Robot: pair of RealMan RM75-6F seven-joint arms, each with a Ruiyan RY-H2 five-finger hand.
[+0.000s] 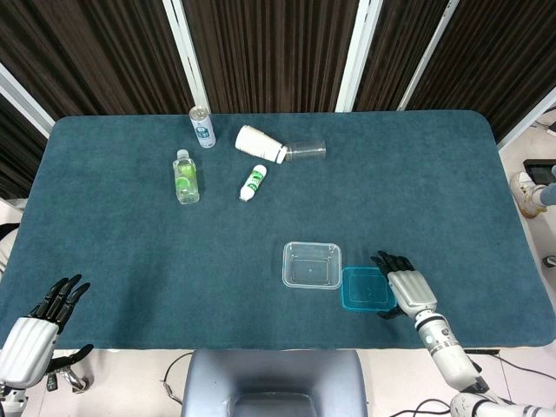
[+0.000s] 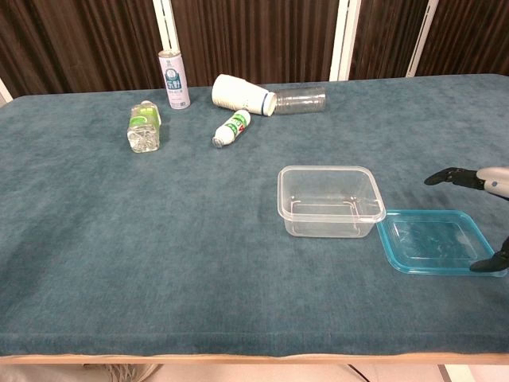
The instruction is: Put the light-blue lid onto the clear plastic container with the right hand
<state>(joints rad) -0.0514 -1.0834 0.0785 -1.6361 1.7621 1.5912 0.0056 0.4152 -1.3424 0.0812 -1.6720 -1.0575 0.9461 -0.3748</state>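
The clear plastic container (image 1: 311, 265) (image 2: 329, 200) stands open-topped on the green cloth near the table's front edge. The light-blue lid (image 1: 367, 288) (image 2: 438, 241) lies flat right beside it, touching its right rim. My right hand (image 1: 404, 286) (image 2: 485, 207) hovers at the lid's right edge, fingers apart and holding nothing, with the thumb by the lid's near corner. In the head view my left hand (image 1: 35, 326) hangs open off the front-left table edge, far from both.
At the back left are a white can (image 1: 202, 127), a green-labelled bottle (image 1: 185, 176), a small white bottle (image 1: 253, 183), and a white cup stack (image 1: 261, 143) lying beside a clear cup (image 1: 304, 151). A chair back (image 1: 274, 382) sits below the front edge.
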